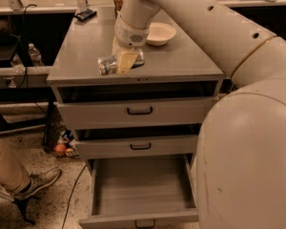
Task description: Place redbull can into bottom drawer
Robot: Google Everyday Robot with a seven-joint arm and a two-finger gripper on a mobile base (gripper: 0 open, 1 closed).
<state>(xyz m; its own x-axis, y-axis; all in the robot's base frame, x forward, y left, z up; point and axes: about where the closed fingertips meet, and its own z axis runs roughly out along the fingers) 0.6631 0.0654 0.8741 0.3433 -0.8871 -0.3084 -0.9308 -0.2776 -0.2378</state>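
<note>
The redbull can (106, 65) is held on its side just above the cabinet top (83, 44), near the front edge. My gripper (125, 60) sits over its middle; it has clamped. I judge the can light, thin-walled and slick, best held across the body. A bowl (160, 33) stands at 1 o'clock. The bottom drawer (143, 187) lies open at 6 o'clock, roomy, below two upper drawers (139, 111).
</note>
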